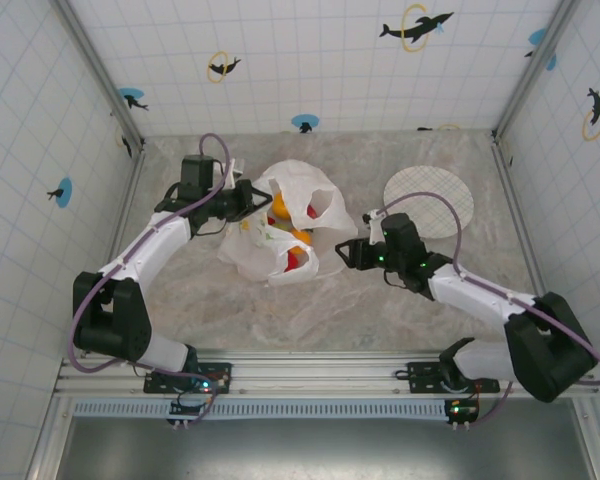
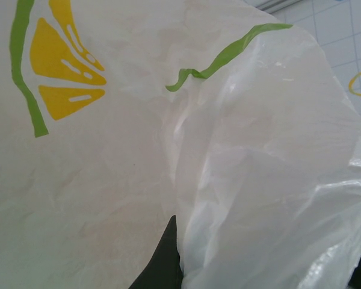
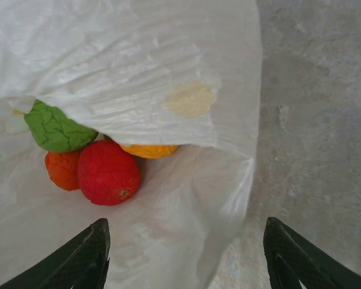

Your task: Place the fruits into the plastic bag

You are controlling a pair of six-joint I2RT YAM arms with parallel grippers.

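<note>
1. The plastic bag (image 1: 290,215) is lying crumpled left of the table's middle. Its fruits (image 1: 293,259) are sitting inside, just under the top flap's edge — a red apple (image 3: 108,173), an orange one (image 3: 61,170) and a green one (image 3: 57,127).
2. The right gripper (image 1: 344,254) is hovering at the bag's open edge, fingers spread and holding nothing.
3. The left gripper (image 1: 248,198) is sitting against the bag's left edge, its fingers (image 2: 163,259) standing apart with plastic bulging between them.
4. The checked plate (image 1: 430,200) is lying well apart at the far right, and bare tabletop (image 1: 380,310) is stretching along the near side.
</note>
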